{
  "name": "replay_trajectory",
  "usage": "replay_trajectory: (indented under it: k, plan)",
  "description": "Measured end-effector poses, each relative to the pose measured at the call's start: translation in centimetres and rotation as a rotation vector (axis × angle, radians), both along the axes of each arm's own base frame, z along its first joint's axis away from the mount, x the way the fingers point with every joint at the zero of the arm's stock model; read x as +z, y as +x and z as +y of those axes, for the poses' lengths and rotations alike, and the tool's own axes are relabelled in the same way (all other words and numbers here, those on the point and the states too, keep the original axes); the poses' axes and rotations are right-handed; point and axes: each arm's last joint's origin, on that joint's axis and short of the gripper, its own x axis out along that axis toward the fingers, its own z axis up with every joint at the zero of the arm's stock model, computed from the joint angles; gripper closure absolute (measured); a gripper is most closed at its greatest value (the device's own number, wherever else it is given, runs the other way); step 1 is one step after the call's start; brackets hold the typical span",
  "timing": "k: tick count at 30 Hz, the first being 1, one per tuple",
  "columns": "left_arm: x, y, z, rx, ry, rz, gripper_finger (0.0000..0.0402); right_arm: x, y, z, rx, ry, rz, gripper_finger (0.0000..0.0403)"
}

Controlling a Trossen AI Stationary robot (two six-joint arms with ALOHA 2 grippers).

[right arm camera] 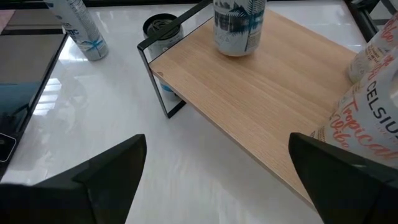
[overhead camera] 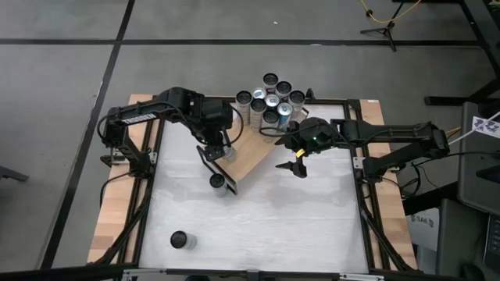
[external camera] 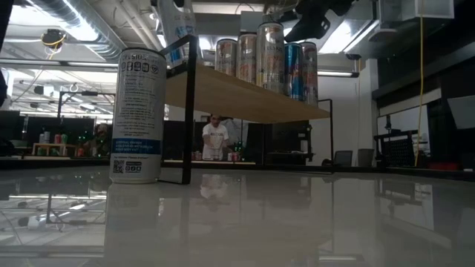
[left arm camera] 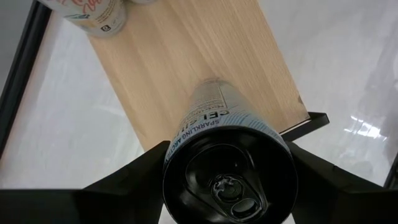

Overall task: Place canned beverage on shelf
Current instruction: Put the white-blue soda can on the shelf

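Observation:
The shelf (overhead camera: 254, 148) is a light-brown board with black frame ends, lying slantwise across the table's far middle. Several cans (overhead camera: 271, 100) stand clustered on its far end. My left gripper (overhead camera: 221, 150) is above the shelf's near end, shut on a white-and-blue can (left arm camera: 208, 112) with a black top. That can stands upright, and in the right wrist view its bottom (right arm camera: 235, 51) seems to rest on the board. My right gripper (overhead camera: 298, 165) hangs open beside the shelf's right edge, holding nothing. My left gripper pinches the can's upper wall, just below the black top rim (left arm camera: 180, 155), between its two fingers (left arm camera: 134, 177), one on each side. The fingers come from above, pointing steeply down. The can is upright, its bottom on or just above the board (left arm camera: 186, 56).
One can (overhead camera: 217, 182) stands on the table just off the shelf's near frame end. Another (overhead camera: 180, 240) stands alone near the table's front left. White tabletop (overhead camera: 297, 226) lies open at the front right. A person stands in the room beyond (external camera: 214, 137).

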Motion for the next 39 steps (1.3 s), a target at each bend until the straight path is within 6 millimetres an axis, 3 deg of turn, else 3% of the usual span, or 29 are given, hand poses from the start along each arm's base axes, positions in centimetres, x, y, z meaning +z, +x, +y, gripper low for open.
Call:
replay_trajectory:
  k: [12,39]
  plan:
    - [0.09,0.19,0.01,0.001,0.003,-0.023,0.0116,0.01,0.00,-0.01,0.000,0.000,0.000,0.0015]
    - [0.19,0.41,0.11,0.011,0.036,-0.046,0.0113,0.00,0.00,-0.01,-0.001,0.000,0.000,0.0015]
